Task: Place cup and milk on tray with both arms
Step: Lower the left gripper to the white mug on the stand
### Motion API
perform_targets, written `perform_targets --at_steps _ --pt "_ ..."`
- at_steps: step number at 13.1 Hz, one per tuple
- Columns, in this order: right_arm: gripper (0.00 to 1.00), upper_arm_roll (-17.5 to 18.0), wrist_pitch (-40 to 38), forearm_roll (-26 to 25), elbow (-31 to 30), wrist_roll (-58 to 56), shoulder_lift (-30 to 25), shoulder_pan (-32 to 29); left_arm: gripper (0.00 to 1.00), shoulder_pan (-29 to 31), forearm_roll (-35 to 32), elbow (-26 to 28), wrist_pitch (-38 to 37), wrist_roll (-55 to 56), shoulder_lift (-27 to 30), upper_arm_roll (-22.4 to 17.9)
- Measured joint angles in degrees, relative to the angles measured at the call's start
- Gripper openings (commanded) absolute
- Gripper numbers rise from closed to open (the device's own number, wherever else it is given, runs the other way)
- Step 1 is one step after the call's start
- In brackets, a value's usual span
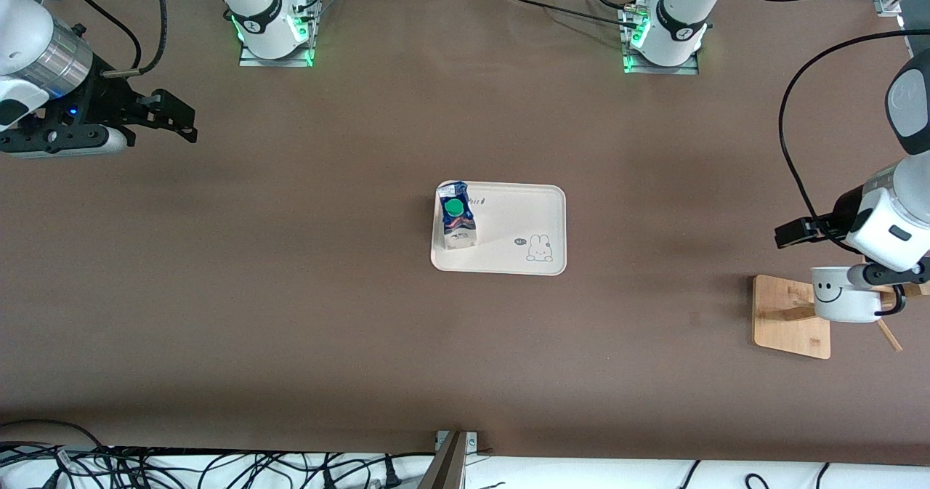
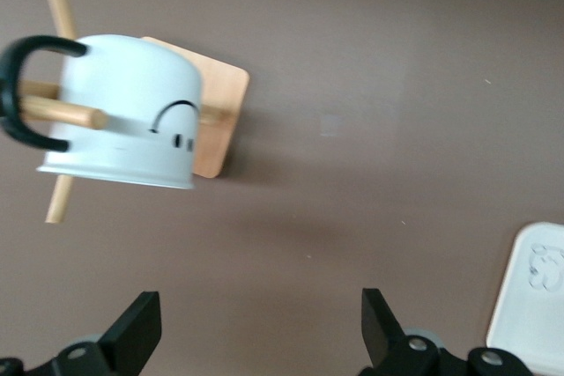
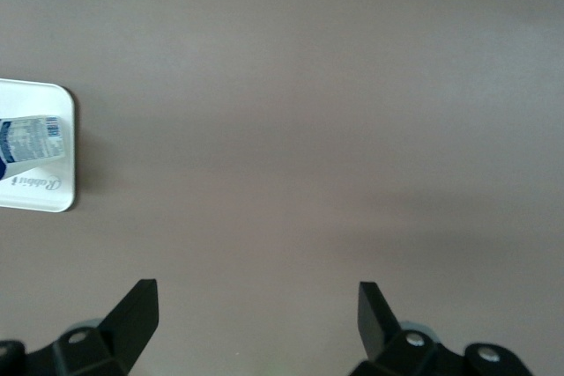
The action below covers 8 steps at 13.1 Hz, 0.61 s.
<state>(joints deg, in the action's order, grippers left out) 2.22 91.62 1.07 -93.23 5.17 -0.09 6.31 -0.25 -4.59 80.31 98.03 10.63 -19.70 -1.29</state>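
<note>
cup (image 1: pixel 843 296) on stand, left tool (image 2: pixel 256 332) beside

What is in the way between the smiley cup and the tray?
Nothing visible. The cup hangs on a wooden stand at the left arm's end of the table, with bare table up to the tray. The milk stands at the tray's end toward the right arm, so the rabbit end is free.

the right arm reaches out over its end of the table, its hand (image 1: pixel 182 120) pointing straight down, fingers (image 3: pixel 132 310) spread wide and empty. the left arm bends down at its own end, its hand (image 2: pixel 260 328) likewise open and empty.
</note>
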Motion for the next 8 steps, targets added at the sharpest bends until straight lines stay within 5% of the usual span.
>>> perform_targets --at_steps 8 --pt "1.0 0.02 1.37 -0.43 1.44 -0.06 -0.01 -0.19 1.0 3.31 -2.0 27.21 31.36 2.43 10.57 -0.04"
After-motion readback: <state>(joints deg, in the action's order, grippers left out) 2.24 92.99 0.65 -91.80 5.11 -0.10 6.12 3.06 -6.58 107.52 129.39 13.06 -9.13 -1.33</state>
